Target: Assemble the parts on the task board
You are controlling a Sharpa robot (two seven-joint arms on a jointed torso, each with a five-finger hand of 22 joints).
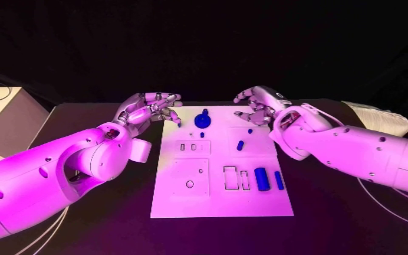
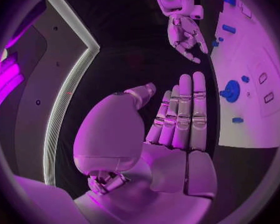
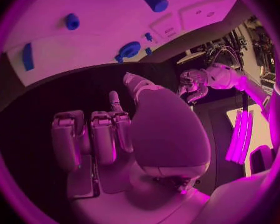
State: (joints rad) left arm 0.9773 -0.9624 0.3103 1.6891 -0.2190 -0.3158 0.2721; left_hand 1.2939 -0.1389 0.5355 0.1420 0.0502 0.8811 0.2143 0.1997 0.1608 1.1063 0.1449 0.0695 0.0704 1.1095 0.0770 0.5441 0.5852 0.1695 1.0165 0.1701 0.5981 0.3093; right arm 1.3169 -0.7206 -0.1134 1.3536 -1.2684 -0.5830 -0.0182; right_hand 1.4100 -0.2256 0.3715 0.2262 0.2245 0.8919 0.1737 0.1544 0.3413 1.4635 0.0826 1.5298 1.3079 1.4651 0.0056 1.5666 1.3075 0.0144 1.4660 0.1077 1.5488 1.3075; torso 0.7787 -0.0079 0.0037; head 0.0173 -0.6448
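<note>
The white task board point(image 1: 221, 202) lies in the middle of the black table. On its far part sits a round blue part point(image 1: 202, 119) with two small blue parts point(image 1: 250, 130) close by. An oblong blue part point(image 1: 240, 145) lies mid-board. Two blue cylinders point(image 1: 262, 179) lie side by side near the right edge. My left hand point(image 1: 153, 108) hovers at the board's far left corner, fingers slightly bent and close together, holding nothing. My right hand point(image 1: 259, 104) hovers over the far right corner with its fingers loosely bent point(image 3: 93, 137), empty. The round part point(image 2: 230, 91) point(image 3: 129, 50) lies between the two hands.
A grey box point(image 1: 17, 119) stands at the table's far left. A pale bundle point(image 1: 374, 112) lies at the right behind my right arm. Thin cables point(image 1: 378, 199) run over the table at the right. The board carries several outlined recesses point(image 1: 190, 177).
</note>
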